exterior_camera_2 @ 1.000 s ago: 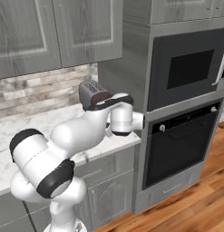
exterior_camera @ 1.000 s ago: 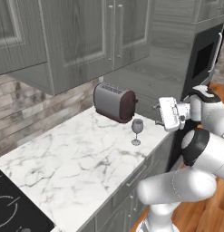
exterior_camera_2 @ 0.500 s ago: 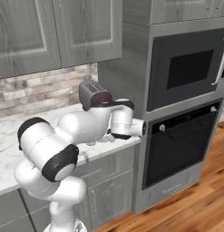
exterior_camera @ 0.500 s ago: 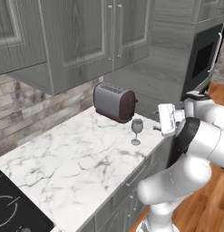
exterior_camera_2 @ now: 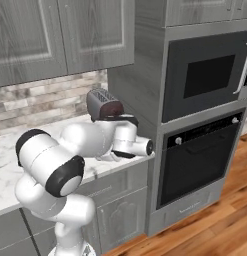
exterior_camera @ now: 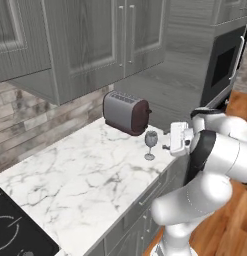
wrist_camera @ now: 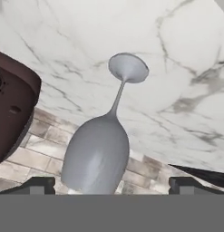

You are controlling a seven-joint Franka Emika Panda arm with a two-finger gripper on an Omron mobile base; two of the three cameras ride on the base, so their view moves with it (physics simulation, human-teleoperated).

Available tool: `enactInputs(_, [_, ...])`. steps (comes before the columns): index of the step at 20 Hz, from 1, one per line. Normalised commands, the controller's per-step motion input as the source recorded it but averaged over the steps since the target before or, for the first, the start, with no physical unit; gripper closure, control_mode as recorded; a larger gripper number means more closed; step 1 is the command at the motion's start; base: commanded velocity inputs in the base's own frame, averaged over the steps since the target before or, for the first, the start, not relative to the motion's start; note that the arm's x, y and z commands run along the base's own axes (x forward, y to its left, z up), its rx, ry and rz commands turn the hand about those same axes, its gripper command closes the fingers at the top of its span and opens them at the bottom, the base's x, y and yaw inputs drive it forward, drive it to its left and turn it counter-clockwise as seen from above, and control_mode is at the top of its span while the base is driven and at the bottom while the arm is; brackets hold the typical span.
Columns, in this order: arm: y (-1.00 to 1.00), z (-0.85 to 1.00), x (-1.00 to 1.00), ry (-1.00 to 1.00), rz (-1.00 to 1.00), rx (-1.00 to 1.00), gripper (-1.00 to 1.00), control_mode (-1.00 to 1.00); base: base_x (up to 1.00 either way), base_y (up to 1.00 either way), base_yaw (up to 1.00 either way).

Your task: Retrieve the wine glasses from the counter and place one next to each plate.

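One wine glass (exterior_camera: 151,144) of grey-tinted glass stands upright on the white marble counter (exterior_camera: 80,180), just in front of the toaster. My gripper (exterior_camera: 166,146) hangs level with the glass on its right, a short gap away, pointing at it. In the hand view, which is rolled upside down, the glass (wrist_camera: 99,154) fills the middle, its foot (wrist_camera: 128,67) resting on the marble. My gripper (wrist_camera: 111,185) is open, with one fingertip (wrist_camera: 39,183) on each side of the bowl and neither touching it. The plates are out of view.
A dark grey toaster (exterior_camera: 126,113) stands right behind the glass, also seen as the toaster (exterior_camera_2: 104,103) and the toaster (wrist_camera: 11,108). A black cooktop (exterior_camera: 12,234) lies at the counter's left end. A tall oven and microwave column (exterior_camera_2: 202,115) rises right of the counter's end.
The hand has come down and moved left toward the wine glass, closing most of the gap. The glass and toaster have not moved.
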Motion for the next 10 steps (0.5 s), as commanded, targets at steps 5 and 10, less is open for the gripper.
enactInputs(5, [0.03,-0.19,0.12,0.19,0.0,0.0,-1.0,-1.0,0.0,0.0,0.0])
enactInputs(10, [0.0,-0.1,0.02,0.16,0.0,0.0,-1.0,-1.0,0.0,0.0,0.0])
